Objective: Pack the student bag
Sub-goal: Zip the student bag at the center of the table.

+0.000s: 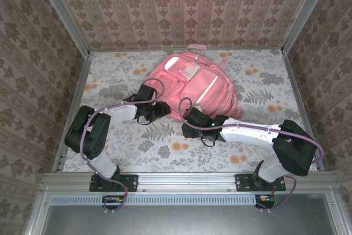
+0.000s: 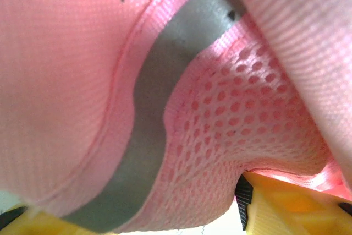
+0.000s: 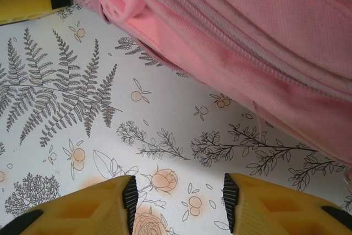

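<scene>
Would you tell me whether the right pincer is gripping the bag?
No, the right pincer stands open over bare tablecloth, the bag outside its fingers.

Student bag (image 1: 193,82) on table (image 1: 110,155), toward its far edge

A fern-and-flower printed tablecloth (image 1: 126,81) lies between damask-papered walls (image 1: 181,4).

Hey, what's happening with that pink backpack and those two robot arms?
Two robot arms are working on a pink student bag lying on a flower-patterned table. The left end effector is pressed against the bag's side, its yellow fingers on either side of pink mesh fabric. I can't tell if it grips. The right end effector hangs open over the table by the bag's near edge, holding nothing.
</scene>
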### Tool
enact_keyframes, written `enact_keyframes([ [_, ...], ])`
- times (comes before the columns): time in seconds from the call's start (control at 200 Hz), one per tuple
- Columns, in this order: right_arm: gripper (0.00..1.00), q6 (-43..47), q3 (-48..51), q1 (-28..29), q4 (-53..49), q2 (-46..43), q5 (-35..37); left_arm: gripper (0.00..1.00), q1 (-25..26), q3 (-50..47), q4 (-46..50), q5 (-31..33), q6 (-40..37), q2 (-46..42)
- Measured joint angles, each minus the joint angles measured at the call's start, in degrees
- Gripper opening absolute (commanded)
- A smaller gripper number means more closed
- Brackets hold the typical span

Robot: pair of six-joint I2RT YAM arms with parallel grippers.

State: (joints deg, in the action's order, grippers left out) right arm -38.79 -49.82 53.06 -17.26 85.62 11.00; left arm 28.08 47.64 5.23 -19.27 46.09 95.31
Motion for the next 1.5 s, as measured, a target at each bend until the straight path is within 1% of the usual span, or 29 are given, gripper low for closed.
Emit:
enact_keyframes([
  [0.015,0.48,0.0,0.0,0.0,0.0,0.0,0.0,0.47,-0.1,-0.2,-0.6,-0.1,0.5,0.1],
  [0.08,0.49,0.0,0.0,0.1,0.0,0.1,0.0,0.30,-0.5,-0.7,-3.3,-0.9,1.7,1.0],
  [0.13,0.49,0.0,-0.1,0.2,0.0,0.2,0.0,0.16,-0.7,-0.8,-5.0,-1.4,2.6,1.8],
  [0.165,0.49,0.0,-0.2,0.3,0.0,0.3,0.0,0.03,-0.8,-0.8,-5.9,-1.6,3.0,2.1],
  [0.18,0.49,0.0,-0.2,0.3,0.0,0.4,0.0,0.00,-0.8,-0.8,-6.3,-1.6,3.0,2.1],
  [0.275,0.49,0.7,-0.3,0.6,0.3,0.5,0.0,0.00,-0.7,-0.7,-6.4,-1.2,3.8,1.5],
  [0.45,0.49,3.8,-0.3,1.8,2.7,0.5,0.7,0.00,1.2,0.5,-0.6,2.4,3.9,-4.0],
  [0.585,0.48,7.1,1.1,3.2,8.7,0.3,1.3,0.00,3.6,4.3,4.7,5.1,4.3,-6.9],
  [0.71,0.46,9.9,3.7,4.0,14.0,0.4,1.7,0.00,5.9,6.5,8.4,6.4,5.4,-7.3],
  [0.88,0.45,13.1,5.1,4.3,19.5,2.6,5.3,0.00,8.4,8.1,12.3,7.7,6.5,-7.3],
  [0.995,0.45,15.9,6.4,4.3,23.2,4.5,7.7,0.00,9.2,8.5,13.0,8.2,7.1,-7.5],
  [1.155,0.45,19.5,6.3,4.3,24.9,8.5,10.7,0.00,9.5,8.5,13.5,8.5,8.0,-7.7],
  [1.5,0.45,25.2,2.1,3.0,26.1,13.9,12.9,0.00,9.8,8.5,13.7,9.8,8.8,-8.2],
])
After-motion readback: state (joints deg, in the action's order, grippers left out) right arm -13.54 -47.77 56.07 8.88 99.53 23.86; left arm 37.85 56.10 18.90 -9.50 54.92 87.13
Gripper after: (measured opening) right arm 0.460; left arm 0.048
